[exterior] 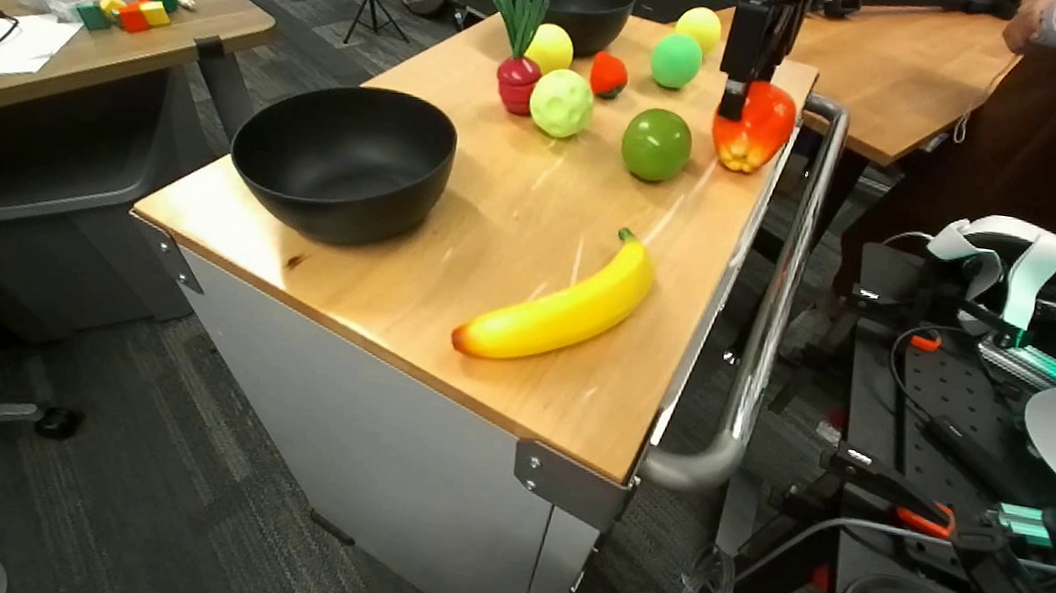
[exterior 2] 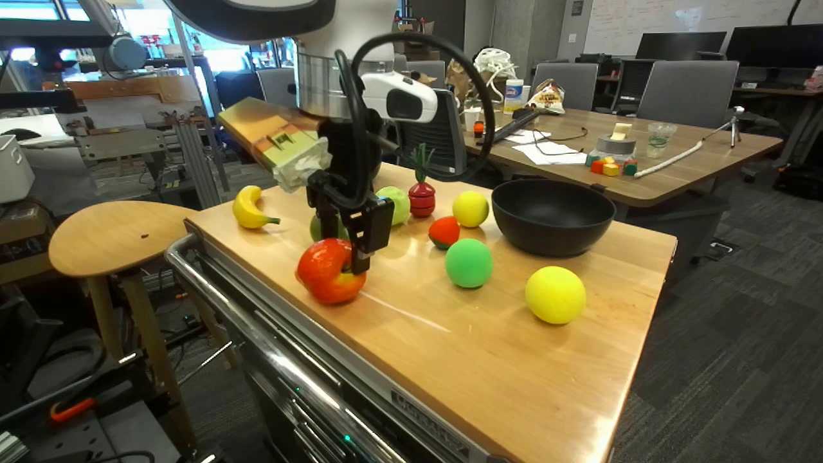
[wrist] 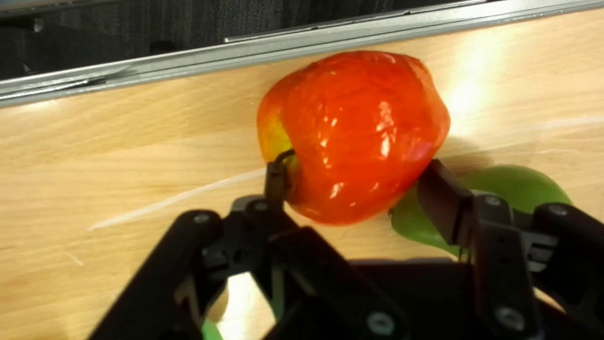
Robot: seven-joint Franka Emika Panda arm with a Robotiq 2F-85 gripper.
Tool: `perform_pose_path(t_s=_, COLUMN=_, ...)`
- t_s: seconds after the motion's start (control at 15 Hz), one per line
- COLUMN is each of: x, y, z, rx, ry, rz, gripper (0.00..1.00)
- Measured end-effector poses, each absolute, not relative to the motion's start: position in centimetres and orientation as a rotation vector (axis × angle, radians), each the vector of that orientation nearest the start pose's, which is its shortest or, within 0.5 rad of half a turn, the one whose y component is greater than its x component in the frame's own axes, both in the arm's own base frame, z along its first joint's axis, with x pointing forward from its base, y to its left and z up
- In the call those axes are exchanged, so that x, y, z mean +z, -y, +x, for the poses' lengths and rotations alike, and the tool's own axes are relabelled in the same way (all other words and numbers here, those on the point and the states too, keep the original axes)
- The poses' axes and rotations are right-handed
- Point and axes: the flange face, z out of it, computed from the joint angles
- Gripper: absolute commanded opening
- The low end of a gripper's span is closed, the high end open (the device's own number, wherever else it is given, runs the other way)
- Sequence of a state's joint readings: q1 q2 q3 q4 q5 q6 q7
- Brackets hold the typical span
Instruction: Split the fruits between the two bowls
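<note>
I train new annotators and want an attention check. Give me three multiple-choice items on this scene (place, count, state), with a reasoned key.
1. Where is the banana?
A. on the floor
B. on a stool
C. on the wooden tabletop

2. How many black bowls are on that tabletop?
A. two
B. three
C. five

3. How does the gripper look?
A. out of sight
B. fingers apart at the large red fruit
C. fingers pressed together

Key:
1 C: both exterior views show it lying there.
2 A: an exterior view shows one nearer the banana, plus a farther bowl.
3 B: the wrist view shows a gap between them; whether they grip the fruit is unclear.
</note>
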State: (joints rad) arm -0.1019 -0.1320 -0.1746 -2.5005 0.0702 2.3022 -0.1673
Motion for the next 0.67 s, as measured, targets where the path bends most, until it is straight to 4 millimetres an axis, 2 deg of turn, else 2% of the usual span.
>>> perform_pose_path(t_s=0.2, x=33.1, y=12.1, z=43.5, rx=0.078, ry=-0.244, rz=-3.082, gripper=0.45)
perform_pose_path(t_s=0.33, x=34.8, y=12.3, z=44.1, rx=0.086, ry=-0.214, rz=-3.151, gripper=0.45)
perform_pose_path(t_s=0.47, x=38.6, y=12.5, z=45.1, rx=0.022, ry=-0.187, rz=-3.195, gripper=0.45)
perform_pose_path(t_s=0.67, x=46.6, y=13.3, z=46.8, rx=-0.243, ry=-0.218, rz=-3.176, gripper=0.45)
